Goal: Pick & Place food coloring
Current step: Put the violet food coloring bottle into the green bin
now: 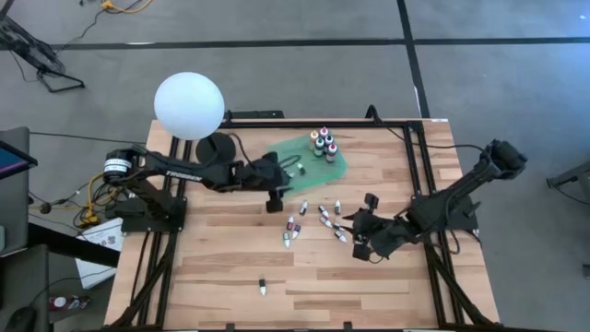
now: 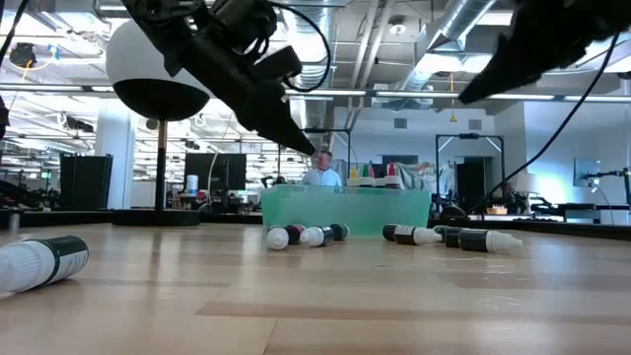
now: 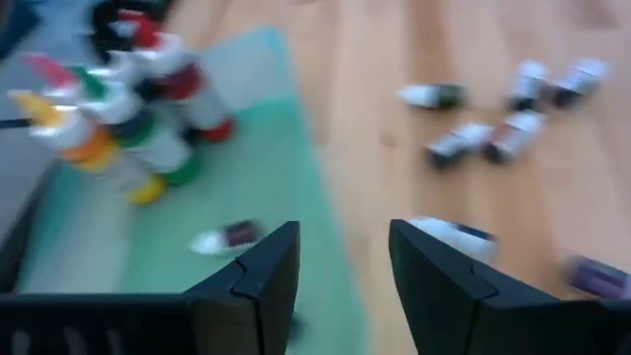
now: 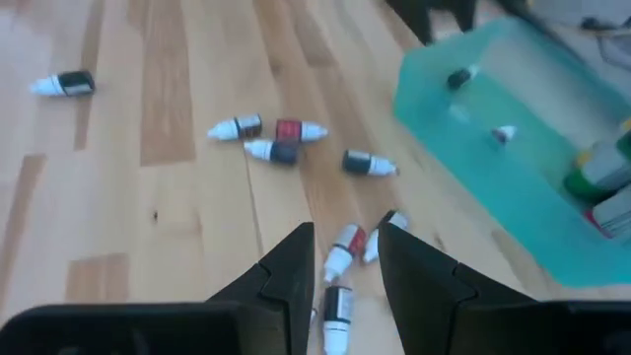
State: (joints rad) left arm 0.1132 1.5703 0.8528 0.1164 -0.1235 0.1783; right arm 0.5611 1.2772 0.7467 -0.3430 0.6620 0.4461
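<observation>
White "TROSSEN" lettering along the left arm (image 1: 184, 170), barely legible.

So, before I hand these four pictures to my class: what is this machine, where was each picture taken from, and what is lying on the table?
It is a robot with two dark arms at a wooden table, sorting little food coloring bottles. One picture looks straight down, one looks level across the tabletop, and two come from cameras on the arms' wrists.

A flat green tray holds a cluster of upright bottles and a couple of small ones lying flat. More small bottles lie scattered on the wood, and one lone bottle lies apart near the front edge.

The left hand is at the tray's edge, fingers open and holding nothing. The right hand is beside the scattered bottles; its fingers are slightly apart and also hold nothing.
</observation>
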